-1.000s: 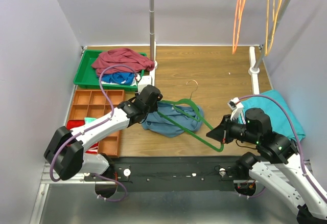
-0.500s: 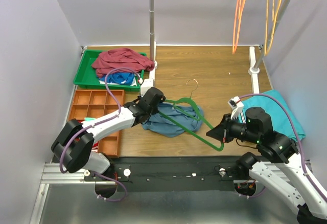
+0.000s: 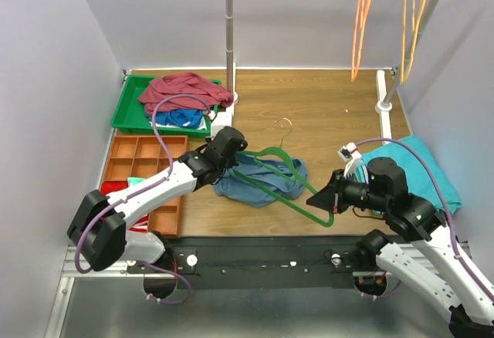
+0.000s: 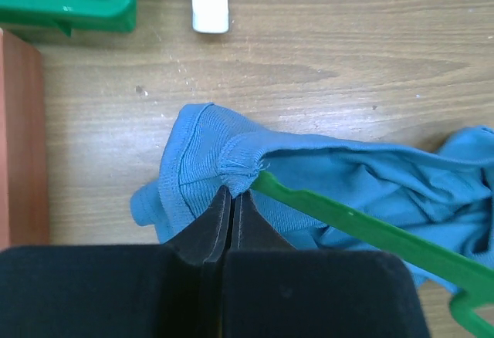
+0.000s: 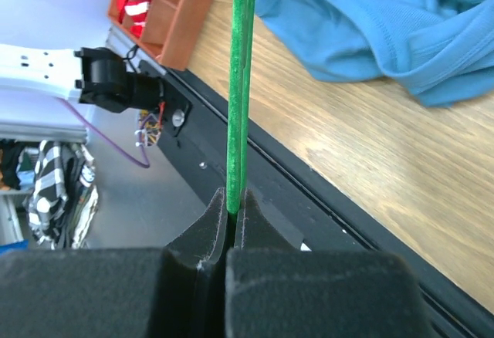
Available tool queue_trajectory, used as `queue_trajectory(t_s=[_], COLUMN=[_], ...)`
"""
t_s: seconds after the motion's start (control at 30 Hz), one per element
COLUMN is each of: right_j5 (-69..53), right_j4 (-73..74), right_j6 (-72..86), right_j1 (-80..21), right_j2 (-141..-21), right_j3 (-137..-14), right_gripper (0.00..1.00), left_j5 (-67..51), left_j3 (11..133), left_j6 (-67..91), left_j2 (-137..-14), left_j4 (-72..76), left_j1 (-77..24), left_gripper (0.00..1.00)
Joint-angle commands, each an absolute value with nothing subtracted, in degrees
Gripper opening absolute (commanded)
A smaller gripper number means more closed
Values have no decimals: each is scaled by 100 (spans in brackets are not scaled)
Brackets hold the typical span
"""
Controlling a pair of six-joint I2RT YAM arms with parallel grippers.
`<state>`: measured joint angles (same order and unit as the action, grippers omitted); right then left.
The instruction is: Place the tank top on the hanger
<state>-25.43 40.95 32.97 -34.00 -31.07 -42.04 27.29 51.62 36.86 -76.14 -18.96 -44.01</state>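
The slate-blue tank top (image 3: 258,182) lies bunched on the wooden table, also in the left wrist view (image 4: 370,180) and the right wrist view (image 5: 370,14). The dark-green hanger (image 3: 289,180) lies across it, one arm threaded into the fabric (image 4: 363,222), its metal hook (image 3: 284,130) pointing to the back. My left gripper (image 3: 234,155) is shut on a strap edge of the tank top (image 4: 231,190) at the hanger's left end. My right gripper (image 3: 328,199) is shut on the hanger's near right corner (image 5: 236,199), holding it tilted above the table's front edge.
A green tray (image 3: 127,110) with a maroon garment (image 3: 185,91) sits back left, above an orange compartment box (image 3: 143,157). A teal cloth (image 3: 421,164) lies at the right. Orange (image 3: 360,21) and yellow (image 3: 413,14) hangers hang at the back right. A metal pole (image 3: 230,33) stands behind.
My right gripper has moved slightly left and back with the hanger, shifting its hook a little back-left. My left gripper has just closed on the strap, nearly still.
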Motion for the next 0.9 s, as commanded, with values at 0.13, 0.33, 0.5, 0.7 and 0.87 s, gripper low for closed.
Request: queue_trajectory(t_s=[0.13, 0.33, 0.5, 0.7, 0.87], right_j5=[-2988, -2725, -2777, -2777, -2882], right_j4=[4078, 3569, 2736, 1638, 626], right_j6=[3094, 3111, 3208, 3226, 3269], right_j1=[-3401, -3401, -3393, -3393, -3393], right_j2=[-3199, -3261, -3453, -3840, -4087], right_j3=[-4298, -4026, -3622, -3209, -2752], right_gripper=[1, 1, 1, 1, 1], left_j5=[2594, 1987, 2013, 2197, 2591], left_j3=[5423, 5317, 5247, 5107, 5063], left_j6=[2901, 2611, 2698, 2900, 3172], left_j2=[-6935, -6539, -6346, -6197, -6231], left_j4=[-2180, -1969, -2056, -2083, -2153], left_j1=[-4491, -4851, -5141, -5309, -5309], left_gripper=[0, 0, 0, 0, 0])
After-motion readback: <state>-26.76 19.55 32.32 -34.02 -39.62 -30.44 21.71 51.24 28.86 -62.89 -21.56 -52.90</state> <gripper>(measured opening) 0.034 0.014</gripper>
